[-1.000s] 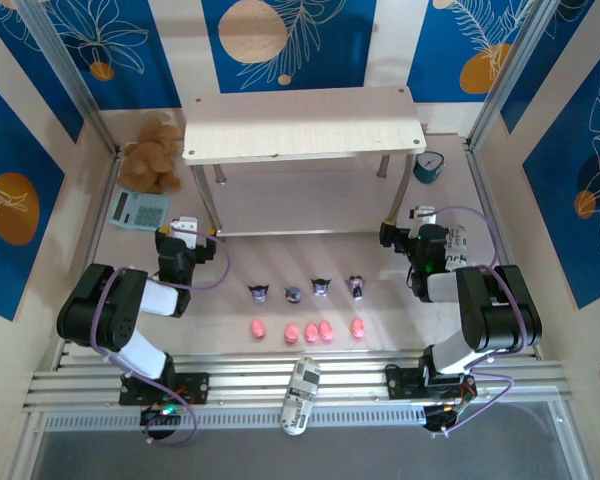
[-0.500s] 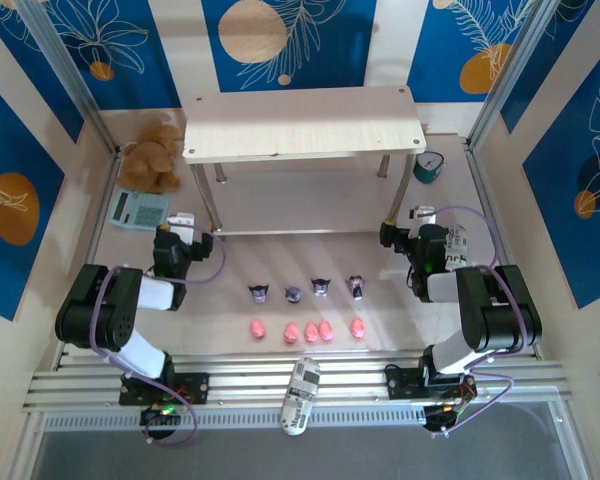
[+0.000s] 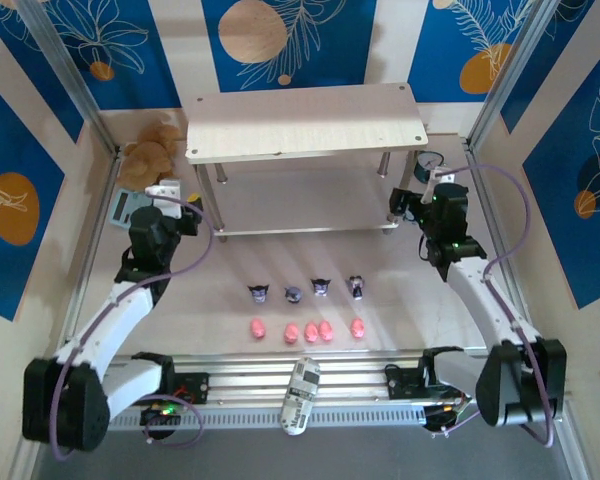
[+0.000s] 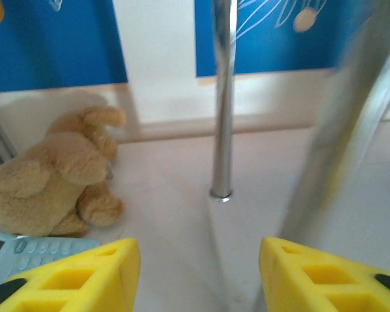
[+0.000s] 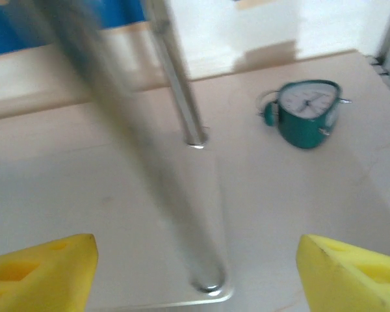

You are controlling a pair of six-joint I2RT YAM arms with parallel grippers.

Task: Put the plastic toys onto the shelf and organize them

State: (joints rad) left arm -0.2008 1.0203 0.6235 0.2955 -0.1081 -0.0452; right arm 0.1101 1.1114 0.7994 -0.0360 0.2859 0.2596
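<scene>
Left gripper (image 4: 198,276): yellow fingers (image 4: 78,276) partly open, nothing held. The shelf (image 3: 305,120) has a blurred front leg (image 4: 315,182) just inside the right-hand finger, contact unclear; teddy bear (image 4: 52,175) ahead-left. Plastic toys lie back toward the bases from both sets of fingers, between the arms, on the table (image 3: 230,260), none shelved: four purple figurines (image 3: 293,293) in a row, five pink pigs (image 3: 310,331) in a row just nearer. Likely light, hard, slick, tippy; pinch low across the body sides, one at a time. Right gripper (image 5: 198,270): fingers (image 5: 351,273) wide, empty, another leg (image 5: 117,130) between them, apparently untouched; teal clock (image 5: 305,114) ahead-right.
</scene>
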